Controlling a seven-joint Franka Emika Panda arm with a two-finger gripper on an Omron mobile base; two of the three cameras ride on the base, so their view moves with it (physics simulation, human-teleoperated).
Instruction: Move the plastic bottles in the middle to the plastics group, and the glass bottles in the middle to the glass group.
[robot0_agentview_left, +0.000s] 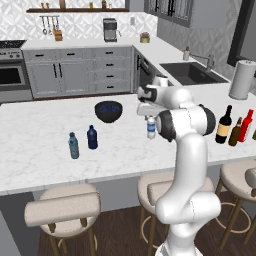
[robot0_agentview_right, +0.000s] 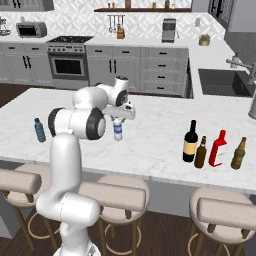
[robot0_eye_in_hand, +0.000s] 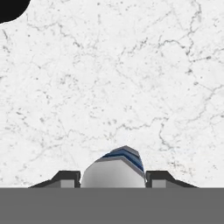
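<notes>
Water bottle (robot0_agentview_left: 151, 127) stands mid-surface (robot0_agentview_left: 45, 125) in the left base view, under the tool (robot0_agentview_left: 150, 116), well apart from the teal bottle (robot0_agentview_left: 73, 145) and navy bottle (robot0_agentview_left: 92, 137), so nothing looks sorted yet. Right base view: wine bottle (robot0_agentview_right: 189, 141) and brown bottle (robot0_agentview_right: 201, 152) stand just beside the red bottle (robot0_agentview_right: 218, 148), perhaps near enough already. Hand view: fingers (robot0_eye_in_hand: 65, 178) flank the bottle's top; whether they pinch it I cannot tell

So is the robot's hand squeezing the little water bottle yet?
Cannot tell. In the hand view the fingertips flank the water bottle closely, but contact isn't plainly visible.
</notes>
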